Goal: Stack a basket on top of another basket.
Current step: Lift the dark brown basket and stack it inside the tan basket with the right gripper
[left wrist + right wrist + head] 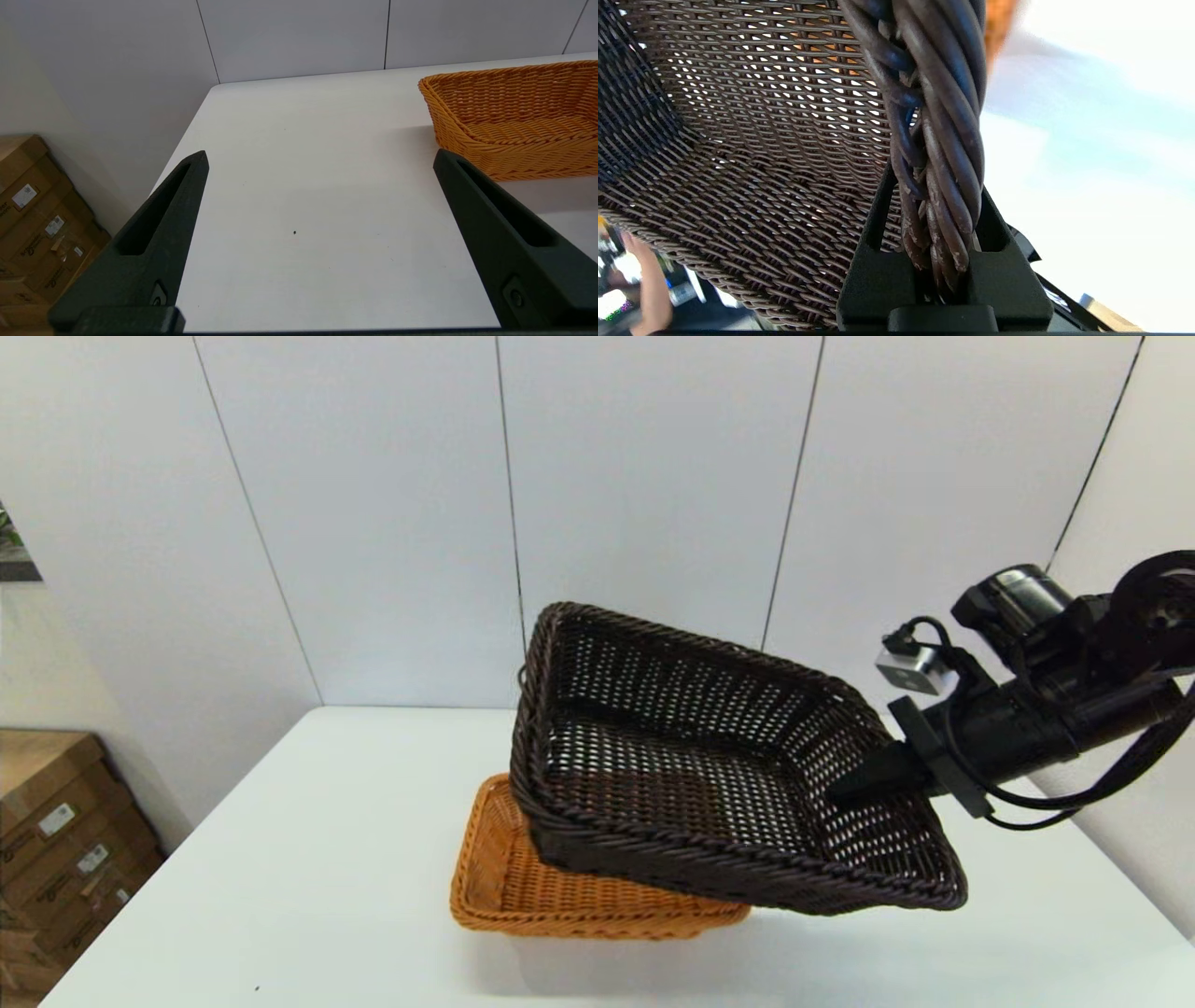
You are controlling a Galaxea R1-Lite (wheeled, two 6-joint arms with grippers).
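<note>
The dark brown basket (691, 775) hangs tilted in the air above the table, its right end lower and its left end partly over the orange basket (523, 887). My right gripper (864, 782) is shut on its right rim; in the right wrist view the twisted rim (941, 140) runs between my two fingers (873, 224). The orange basket stands flat on the white table (308, 859), its right part hidden under the dark one, and shows again in the left wrist view (518, 112). My left gripper (320, 163) hovers open over bare table left of the orange basket.
Cardboard boxes (56, 840) are stacked on the floor off the table's left edge. A panelled white wall (597, 504) rises right behind the table. A person's hand (647, 280) shows past the dark basket's rim in the right wrist view.
</note>
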